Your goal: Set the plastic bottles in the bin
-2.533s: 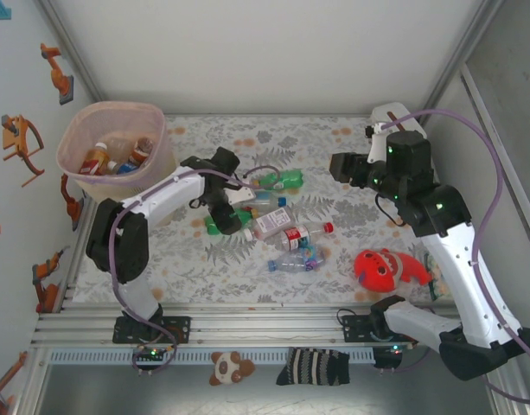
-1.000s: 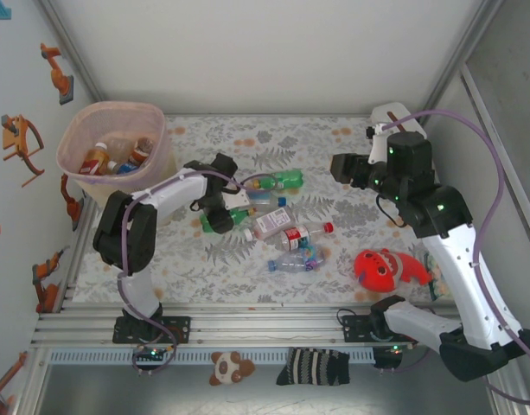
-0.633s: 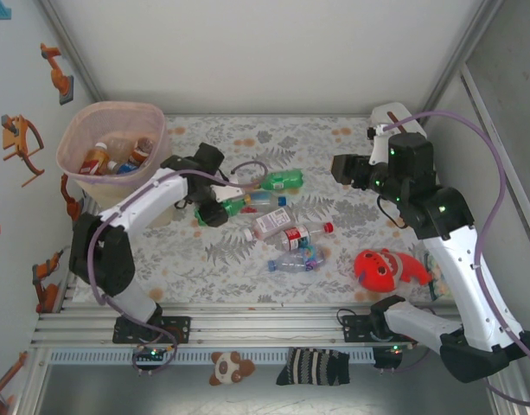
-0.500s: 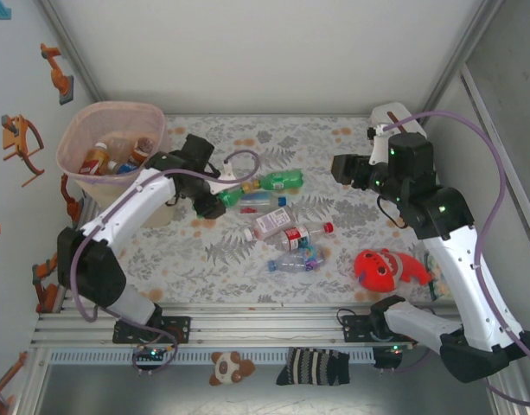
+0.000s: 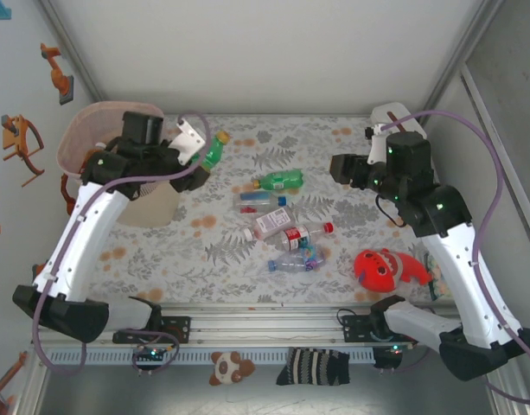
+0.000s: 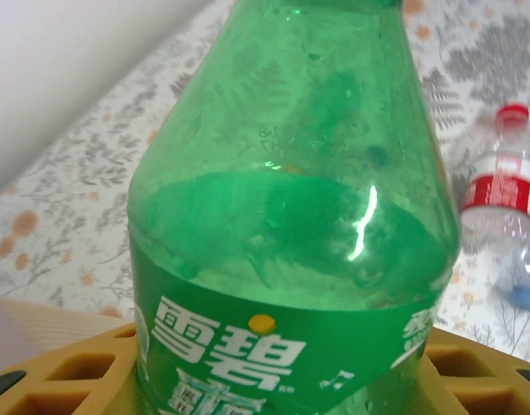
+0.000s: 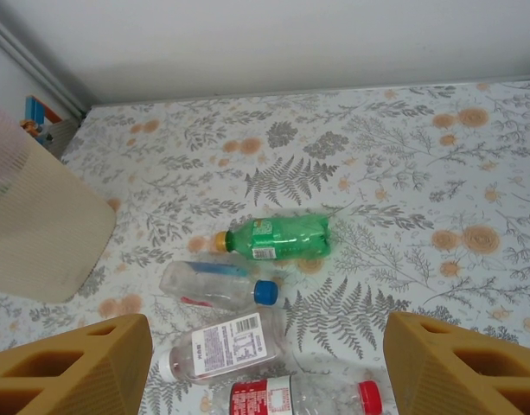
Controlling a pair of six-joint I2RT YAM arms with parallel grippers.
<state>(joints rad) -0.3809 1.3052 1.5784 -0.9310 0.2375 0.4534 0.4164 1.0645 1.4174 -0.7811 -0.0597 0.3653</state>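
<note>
From above, the left pincer [image 5: 201,161] grips a green bottle with a yellow cap [image 5: 213,150]. The bottle is lifted off the surface [image 5: 334,138] and tilted, cap pointing away from the arms. It hangs just to the right of the bin [image 5: 73,143], whose rim is partly hidden under the left arm. Five more bottles lie in a loose group at mid-surface. They are a second green bottle [image 5: 280,181], a clear bottle with a blue cap [image 5: 260,201] just nearer the arms, a white-labelled bottle [image 5: 270,224], a red-capped bottle [image 5: 304,235] and a crushed clear bottle [image 5: 296,258] nearest the arms. A red toy [image 5: 387,268] lies to their right, apart from them. The right pincer [image 5: 338,168] hangs above the surface, right of the group.

At the left wrist, the green bottle with a yellow cap [image 6: 290,233] takes up most of the frame. Its labelled lower part sits between the yellow pads [image 6: 79,373], which press it from both sides. The red-capped bottle [image 6: 500,177] lies on the surface beyond, at the right edge.

At the right wrist, the two yellow fingers [image 7: 74,367] stand wide apart in the lower corners with nothing between them. Below lie the second green bottle [image 7: 277,236], the clear bottle with a blue cap [image 7: 214,285], the white-labelled bottle [image 7: 223,344] and the red-capped bottle [image 7: 299,396]. The bin's perforated wall [image 7: 40,233] shows at the left edge.
</note>
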